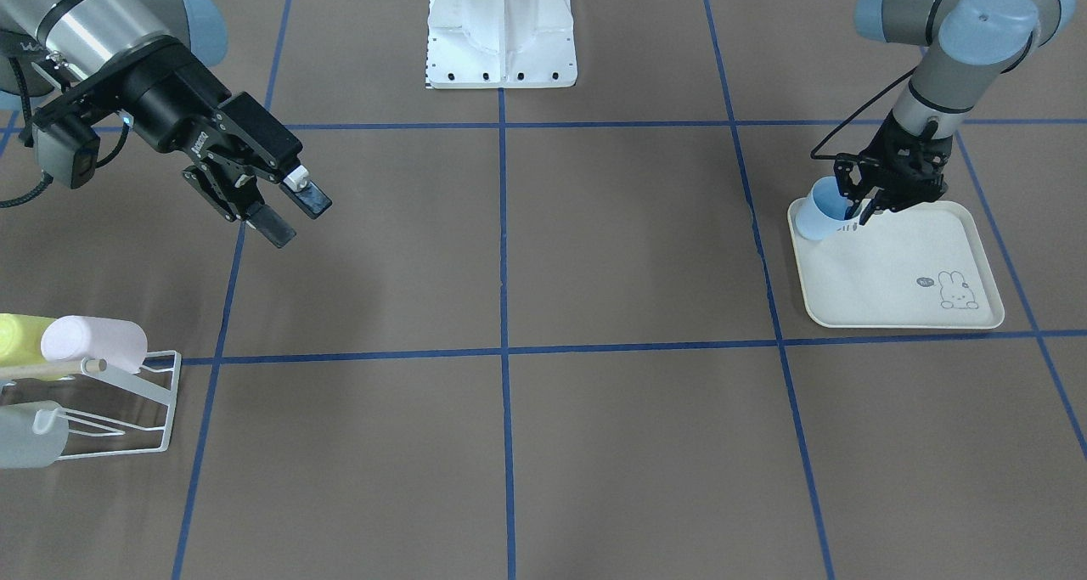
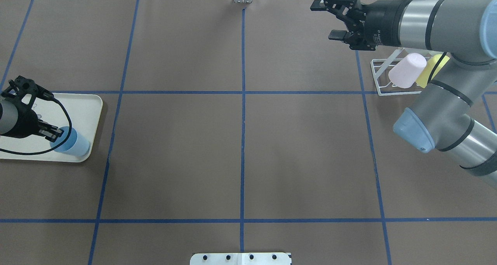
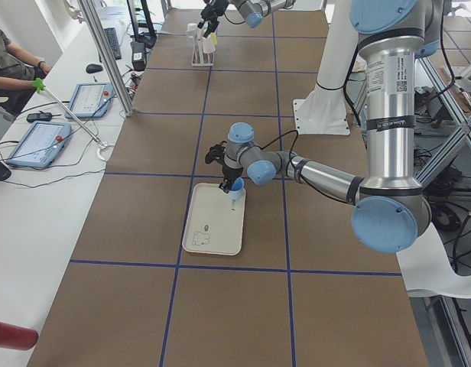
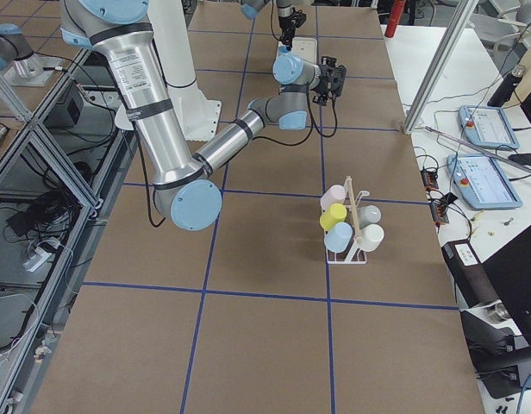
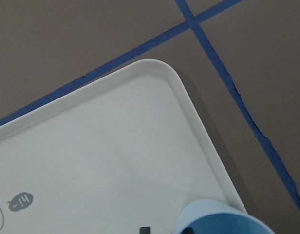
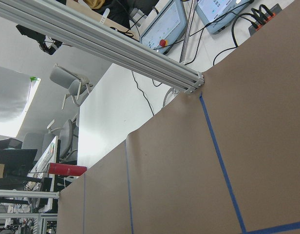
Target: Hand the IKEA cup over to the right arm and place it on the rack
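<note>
A light blue cup (image 1: 818,213) stands at the corner of a cream rabbit-print tray (image 1: 900,312). It also shows in the overhead view (image 2: 75,144) and the left wrist view (image 5: 223,222). My left gripper (image 1: 859,212) (image 2: 54,134) is over the cup's rim, one finger inside and one outside, closing on the cup's wall. My right gripper (image 1: 293,211) (image 2: 327,21) hangs open and empty in the air near the white wire rack (image 1: 157,406) (image 2: 377,77). The rack holds a pink cup (image 1: 93,340), a yellow cup (image 1: 17,335) and others.
The robot's white base (image 1: 501,32) stands at the table's middle edge. Blue tape lines cross the brown table. In the exterior right view the rack (image 4: 352,237) carries several cups on both sides of its wooden rod. Operators' tablets lie on a side bench.
</note>
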{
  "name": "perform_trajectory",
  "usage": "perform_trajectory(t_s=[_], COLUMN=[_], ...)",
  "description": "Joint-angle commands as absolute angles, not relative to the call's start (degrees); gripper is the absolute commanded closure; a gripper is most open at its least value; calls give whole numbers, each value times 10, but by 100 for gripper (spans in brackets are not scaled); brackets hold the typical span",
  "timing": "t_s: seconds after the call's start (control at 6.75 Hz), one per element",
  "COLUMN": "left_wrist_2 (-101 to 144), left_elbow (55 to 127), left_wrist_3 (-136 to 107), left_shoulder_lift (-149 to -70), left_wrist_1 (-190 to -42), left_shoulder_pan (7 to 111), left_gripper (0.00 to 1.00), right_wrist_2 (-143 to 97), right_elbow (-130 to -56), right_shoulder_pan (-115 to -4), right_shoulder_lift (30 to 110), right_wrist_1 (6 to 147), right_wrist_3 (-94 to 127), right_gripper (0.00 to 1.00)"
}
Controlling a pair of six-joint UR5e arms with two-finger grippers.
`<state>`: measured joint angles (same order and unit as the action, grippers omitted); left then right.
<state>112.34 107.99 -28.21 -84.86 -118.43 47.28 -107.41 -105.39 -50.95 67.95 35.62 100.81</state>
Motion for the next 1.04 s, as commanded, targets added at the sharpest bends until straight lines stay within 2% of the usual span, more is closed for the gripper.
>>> perform_trajectory(t_s=[0.0,0.3,0.44,0.59,0.89], left_wrist_2=[1123,1127,1127,1128,1124], left_elbow=[1084,1136,1156,1163,1145], left_wrist_3=[-282,-257,-228,-227,-281], left_shoulder_lift=[-847,-814,-820,-830,-905], left_wrist_1=[-1182,-1158,-1116,-1107,-1072], left_shoulder_pan=[475,484,533,574,635], left_gripper=[100,100,100,100,100], right_wrist_2=[-1071,-1070,-1070,-1071,-1070], right_elbow=[-1054,-1054,-1054,-1055,-1055], right_shoulder_pan=[-509,-509,-509,-509,-509], right_shoulder_lift=[678,675,675,675,675], right_wrist_1=[357,357,357,356,356], right_wrist_3=[1007,1008,1012,1012,1012], right_gripper=[0,0,0,0,0])
